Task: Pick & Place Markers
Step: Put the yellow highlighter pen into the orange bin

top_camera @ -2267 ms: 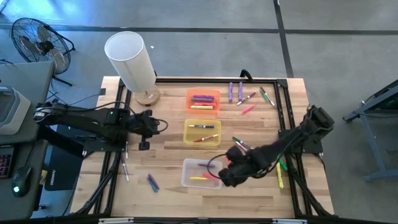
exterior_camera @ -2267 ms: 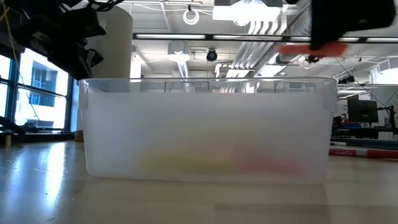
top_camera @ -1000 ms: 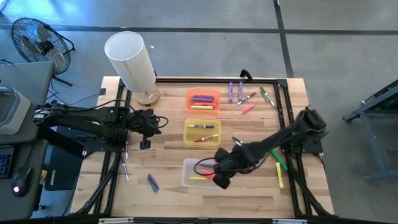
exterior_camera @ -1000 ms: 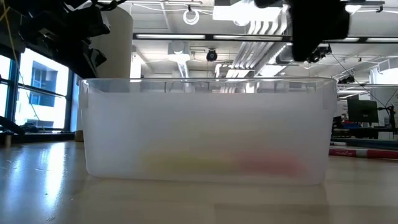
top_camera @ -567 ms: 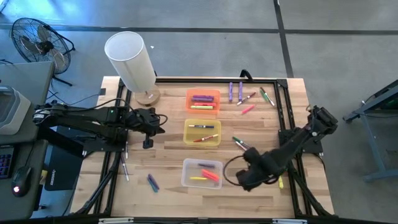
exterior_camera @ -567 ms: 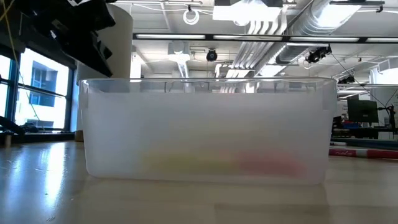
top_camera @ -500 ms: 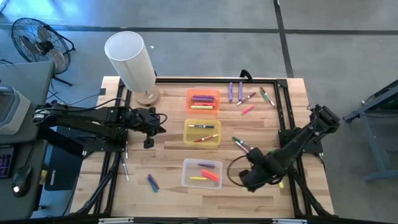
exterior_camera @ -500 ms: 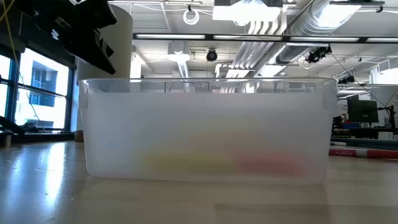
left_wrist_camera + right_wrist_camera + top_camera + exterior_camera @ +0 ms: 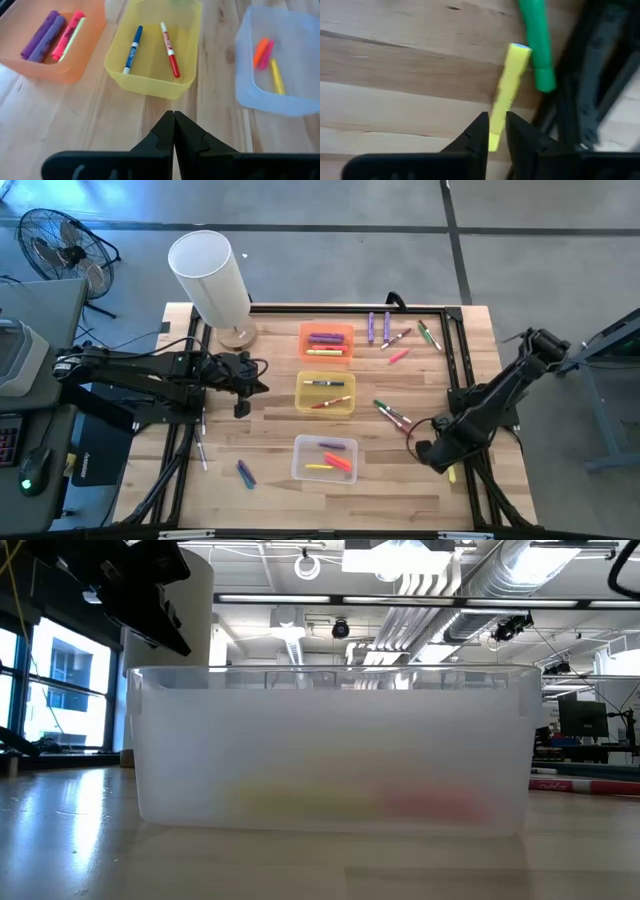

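The right gripper hangs at the table's right edge over a yellow marker lying beside a green marker, its fingers a narrow slit apart, grasping nothing. The left gripper, clenched and empty, waits left of the yellow bin

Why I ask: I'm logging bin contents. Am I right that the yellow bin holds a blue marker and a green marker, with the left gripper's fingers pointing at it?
Not quite. In the left wrist view the yellow bin holds a blue marker and a red marker, not a green one. The left gripper does point toward that bin, as you said.
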### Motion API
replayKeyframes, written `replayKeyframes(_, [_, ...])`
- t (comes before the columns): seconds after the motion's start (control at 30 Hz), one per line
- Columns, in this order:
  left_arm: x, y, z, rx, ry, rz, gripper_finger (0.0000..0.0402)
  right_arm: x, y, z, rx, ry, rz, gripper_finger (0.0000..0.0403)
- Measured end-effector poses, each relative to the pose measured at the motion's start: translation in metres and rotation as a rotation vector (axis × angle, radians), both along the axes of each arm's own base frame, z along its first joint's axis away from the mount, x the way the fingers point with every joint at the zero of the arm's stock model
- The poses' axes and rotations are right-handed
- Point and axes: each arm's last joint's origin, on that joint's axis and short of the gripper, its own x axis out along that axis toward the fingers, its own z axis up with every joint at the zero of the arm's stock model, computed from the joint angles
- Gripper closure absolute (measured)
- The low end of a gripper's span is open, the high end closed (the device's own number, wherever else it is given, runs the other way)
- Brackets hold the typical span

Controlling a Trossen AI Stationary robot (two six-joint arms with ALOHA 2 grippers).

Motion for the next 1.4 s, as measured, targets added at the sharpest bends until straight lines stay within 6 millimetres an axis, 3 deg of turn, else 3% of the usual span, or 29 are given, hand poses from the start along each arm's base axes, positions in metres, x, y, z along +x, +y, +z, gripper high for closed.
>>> replayKeyframes(0.33, [0.0,0.0,0.0,-0.022,0.0,0.035,0.0401,-0.014,-0.016,-0.048,0.108,0.03,-0.029,0.0293])
replayKeyframes(0.53, [0.0,0.001,0.0,-0.007,0.0,0.054,0.0401,-0.016,-0.018,-0.065,0.172,-0.02,-0.038,0.0315])
replayKeyframes(0.7, [0.0,0.001,0.0,-0.005,-0.001,0.056,0.0401,-0.01,-0.012,-0.059,0.201,-0.053,-0.026,0.035])
replayKeyframes(0.83, [0.0,0.001,0.0,-0.004,0.0,0.055,0.0401,0.005,-0.001,-0.035,0.24,-0.207,-0.004,0.035])
replayKeyframes(1.0, [0.0,0.001,0.0,-0.002,0.0,0.056,0.0401,0.029,-0.006,0.005,0.044,-0.502,0.056,0.035])
replayKeyframes(1.2, [0.0,0.002,0.0,0.01,-0.001,0.072,0.0401,0.066,-0.048,0.055,-0.353,-0.698,0.225,0.035])
replayKeyframes(1.4, [0.0,0.002,0.0,0.024,-0.001,0.084,0.0401,0.107,-0.117,0.109,-0.655,-0.824,0.414,0.035])
